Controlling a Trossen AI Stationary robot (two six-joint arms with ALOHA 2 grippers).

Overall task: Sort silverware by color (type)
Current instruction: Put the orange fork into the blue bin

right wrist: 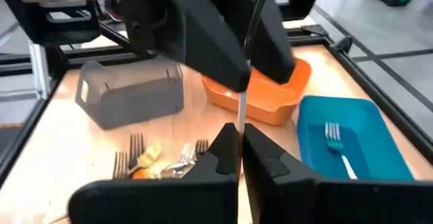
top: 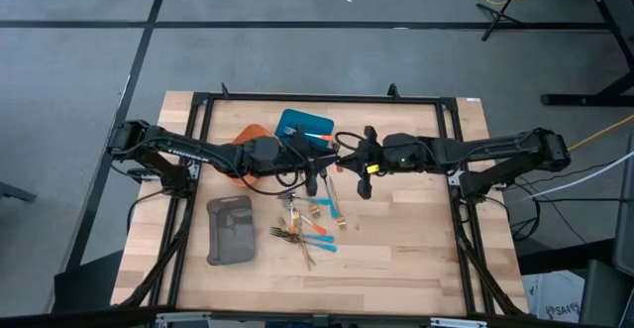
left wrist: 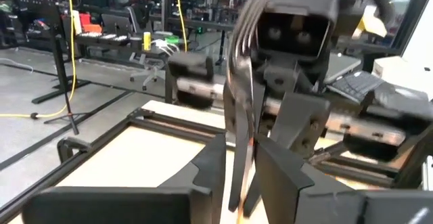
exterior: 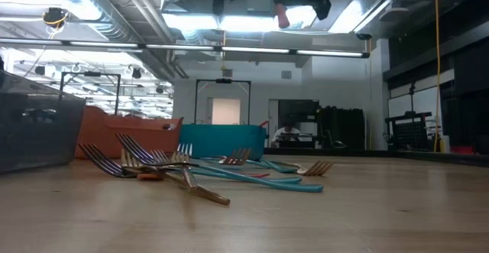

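Above the middle of the table my two grippers face each other. Between them a fork (right wrist: 241, 112) stands upright, tines up (left wrist: 238, 55); its orange handle end (exterior: 283, 14) hangs below. My right gripper (right wrist: 241, 146) is shut on it. My left gripper (left wrist: 240, 176) is open, one finger on either side of the fork; whether they touch it I cannot tell. The rest of the silverware (top: 312, 229) lies in a loose pile on the table, forks with orange, blue and gold handles. My right gripper pinches the fork's thin shaft (right wrist: 241, 126) between its two fingertips. The fingers come from the table's right side, slanting a little downward, and lie across the fork. The fork stands upright, lifted clear of the table, with its handle end below the fingers.
At the far side stand an orange tray (top: 248, 135) and a blue tray (top: 302, 125) holding a fork (right wrist: 335, 143). A grey tray (top: 230, 231) sits left of the pile. A black frame (top: 198, 100) runs around the table.
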